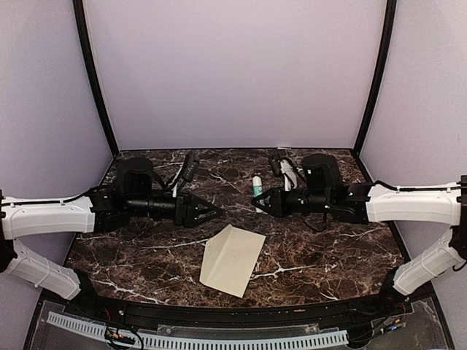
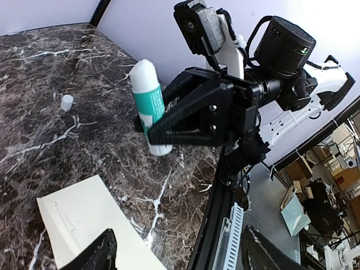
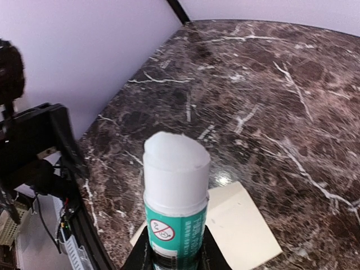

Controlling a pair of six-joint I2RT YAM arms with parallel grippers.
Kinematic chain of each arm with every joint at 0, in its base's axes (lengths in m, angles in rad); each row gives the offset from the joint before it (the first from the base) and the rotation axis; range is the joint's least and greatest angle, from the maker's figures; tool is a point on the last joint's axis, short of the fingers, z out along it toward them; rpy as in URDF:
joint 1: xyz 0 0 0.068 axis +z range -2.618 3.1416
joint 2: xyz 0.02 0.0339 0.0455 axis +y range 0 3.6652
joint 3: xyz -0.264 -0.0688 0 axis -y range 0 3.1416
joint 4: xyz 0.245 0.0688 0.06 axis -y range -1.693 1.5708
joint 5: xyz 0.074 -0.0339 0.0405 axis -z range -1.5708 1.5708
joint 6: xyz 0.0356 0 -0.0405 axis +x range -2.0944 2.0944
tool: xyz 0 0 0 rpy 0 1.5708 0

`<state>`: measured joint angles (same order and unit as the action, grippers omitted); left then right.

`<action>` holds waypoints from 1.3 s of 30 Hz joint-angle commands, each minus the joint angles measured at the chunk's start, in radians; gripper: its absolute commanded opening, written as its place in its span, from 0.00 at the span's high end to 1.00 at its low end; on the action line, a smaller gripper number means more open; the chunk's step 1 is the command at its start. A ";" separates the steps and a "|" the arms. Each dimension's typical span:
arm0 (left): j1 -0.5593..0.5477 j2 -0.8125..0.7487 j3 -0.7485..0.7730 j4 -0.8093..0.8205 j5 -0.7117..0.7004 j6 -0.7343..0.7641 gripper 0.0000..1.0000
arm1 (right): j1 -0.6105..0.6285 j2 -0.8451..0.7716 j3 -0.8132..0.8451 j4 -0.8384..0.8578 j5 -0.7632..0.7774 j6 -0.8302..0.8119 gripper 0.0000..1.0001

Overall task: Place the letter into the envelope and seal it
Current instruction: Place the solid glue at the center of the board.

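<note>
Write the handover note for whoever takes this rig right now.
Left claw: open, empty, above the table.
Right claw: shut on the glue stick, uncapped, roughly upright. A small white cap lies on the table.
Envelope: flat near the front edge, between the arms.
Letter: not visible on its own; presumably inside the envelope, unconfirmed.
Done: glue stick picked up and opened.
Left: glue the flap, press it shut, check the seal.
</note>
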<state>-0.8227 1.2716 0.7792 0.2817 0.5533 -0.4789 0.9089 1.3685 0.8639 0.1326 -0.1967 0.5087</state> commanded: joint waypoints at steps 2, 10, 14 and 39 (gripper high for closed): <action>0.019 -0.101 -0.085 -0.034 -0.114 -0.069 0.24 | -0.108 0.059 -0.006 -0.238 0.070 -0.065 0.97; 0.050 -0.110 -0.157 -0.116 -0.184 -0.146 0.22 | -0.154 0.287 0.131 -0.468 0.158 -0.182 0.97; 0.054 -0.107 -0.159 -0.139 -0.187 -0.157 0.22 | -0.166 0.347 0.174 -0.497 0.169 -0.206 0.97; 0.060 -0.092 -0.172 -0.154 -0.173 -0.181 0.21 | -0.187 0.488 0.269 -0.571 0.194 -0.222 0.64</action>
<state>-0.7677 1.1778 0.6121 0.1394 0.3744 -0.6590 0.7288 1.8408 1.1149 -0.4236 -0.0208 0.2878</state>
